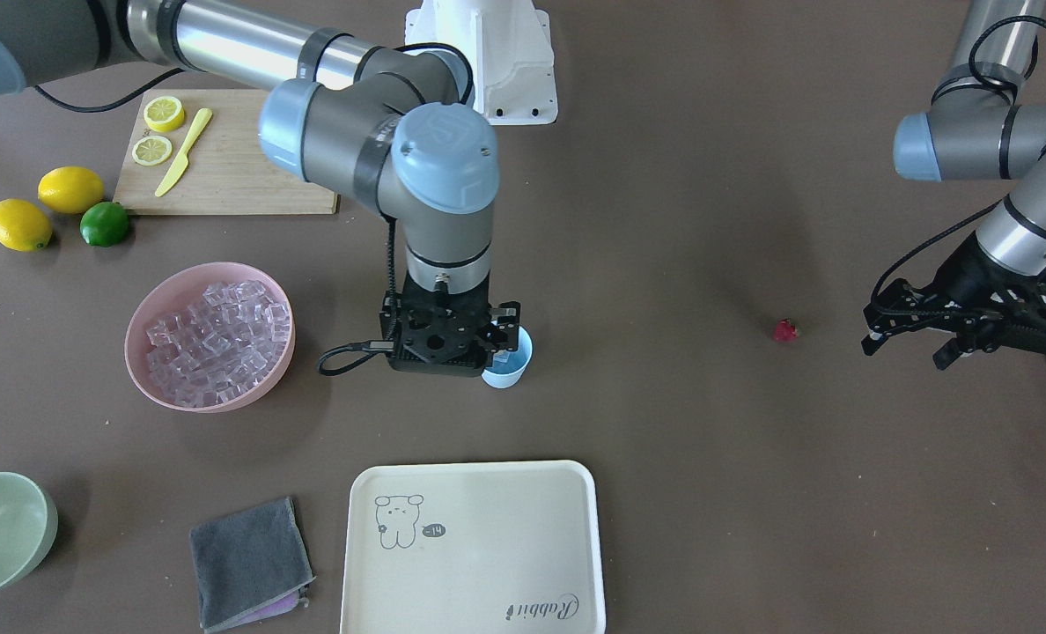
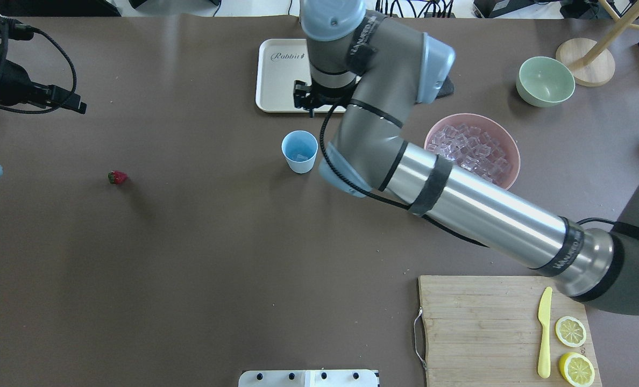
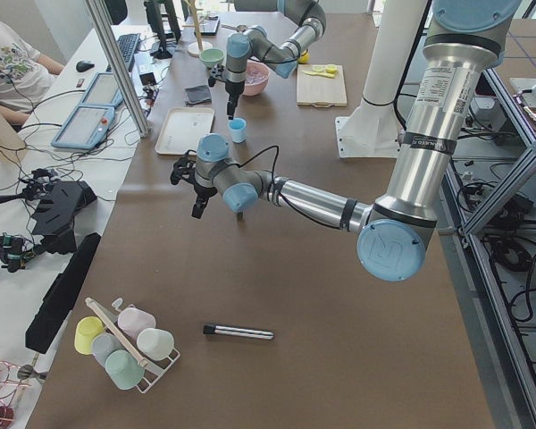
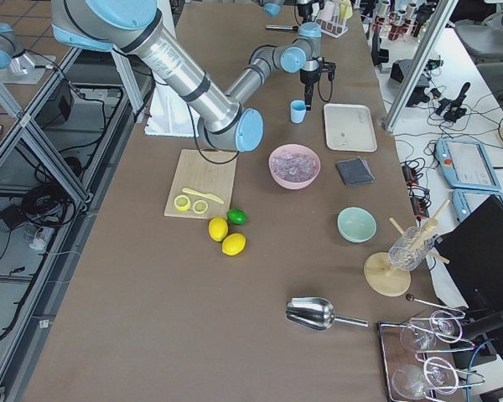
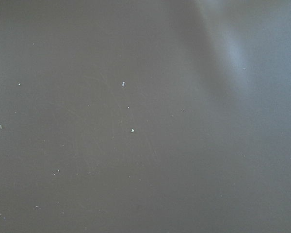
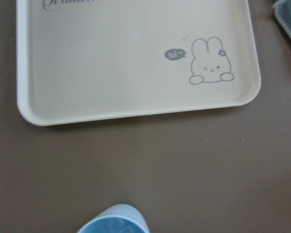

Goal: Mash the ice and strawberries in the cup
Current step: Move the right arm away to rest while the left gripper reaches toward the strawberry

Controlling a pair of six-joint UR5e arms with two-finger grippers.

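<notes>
The cup [image 2: 299,152] is seen mid-desk [image 2: 217,242], close below the right gripper [image 1: 442,345], whose fingers cannot be judged apart or together. The strawberry [image 2: 117,177] is seen lying on the desk's left, near the left gripper [image 1: 906,350], whose fingers are held apart.

the right gripper [image 1: 444,348] hides its own fingertips under its body, and covers the cup [image 1: 512,365] at its 9 o'clock side. the wrist view crops the cup at 6 o'clock; its contents are unclear.
</notes>
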